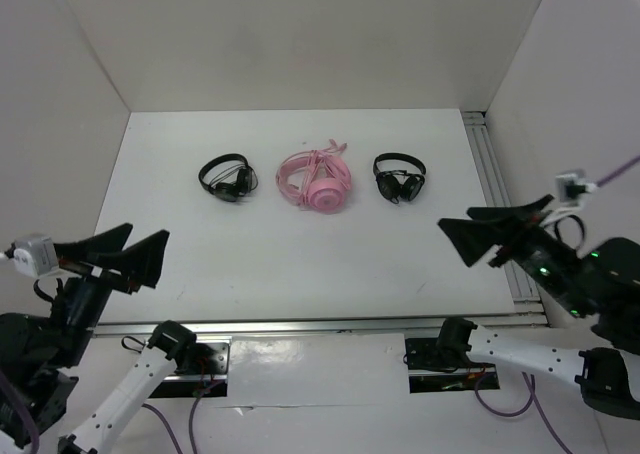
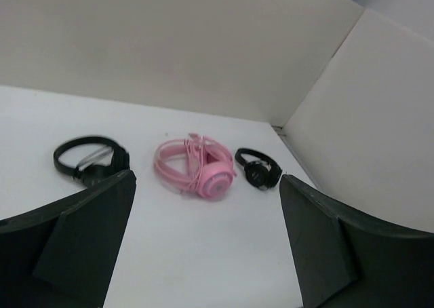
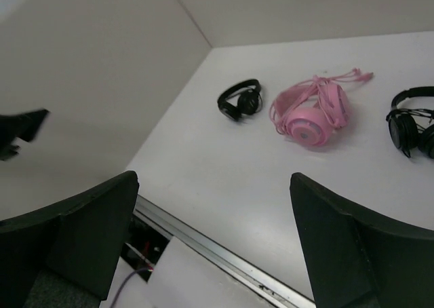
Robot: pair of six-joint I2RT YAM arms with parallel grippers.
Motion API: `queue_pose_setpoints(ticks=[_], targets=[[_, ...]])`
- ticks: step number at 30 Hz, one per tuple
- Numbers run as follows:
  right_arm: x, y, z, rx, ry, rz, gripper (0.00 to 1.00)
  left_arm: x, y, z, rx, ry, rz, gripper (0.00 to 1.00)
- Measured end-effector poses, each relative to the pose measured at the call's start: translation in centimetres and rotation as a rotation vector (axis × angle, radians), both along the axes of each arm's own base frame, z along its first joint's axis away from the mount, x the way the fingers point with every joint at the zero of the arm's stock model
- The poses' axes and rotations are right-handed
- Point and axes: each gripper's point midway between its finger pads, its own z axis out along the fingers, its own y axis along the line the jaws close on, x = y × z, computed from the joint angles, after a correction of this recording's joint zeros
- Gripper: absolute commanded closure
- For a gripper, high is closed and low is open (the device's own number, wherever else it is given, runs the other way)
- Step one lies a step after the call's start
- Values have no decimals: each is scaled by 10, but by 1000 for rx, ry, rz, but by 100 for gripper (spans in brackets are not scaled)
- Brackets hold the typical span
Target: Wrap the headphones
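RISK: thin cable (image 1: pixel 332 148) is being seen bunched over the headphones (image 1: pixel 316 181); if snagged, the set could be dragged into the left black pair (image 1: pixel 226 178) at 9 o'clock or the right black pair (image 1: pixel 400 177) at 3 | LEFT JAWS: being held wide, nothing touched | RIGHT JAWS: being held wide, nothing touched | HEADPHONES: lying mid-counter (image 1: pixel 300 264), at 12 o'clock from the arms

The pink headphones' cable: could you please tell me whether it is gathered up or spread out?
Gathered up: the cable lies bunched across the pink headphones, with only a short end poking out beyond them.
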Motion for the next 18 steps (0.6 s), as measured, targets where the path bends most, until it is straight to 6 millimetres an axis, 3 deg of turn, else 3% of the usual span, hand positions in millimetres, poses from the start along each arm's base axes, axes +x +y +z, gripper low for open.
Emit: queue_pose_setpoints(ticks=[2, 5, 11, 18], targets=[[-13, -22, 13, 63, -26, 4, 0, -12, 5, -21, 1, 43, -3, 0], [-21, -41, 10, 79, -23, -10, 0, -25, 10, -42, 6, 104, -9, 0], [-18, -46, -20, -32, 44, -46, 0, -37, 14, -61, 30, 185, -12, 0], [-16, -52, -28, -66, 58, -79, 0, -40, 17, -81, 54, 265, -6, 0]])
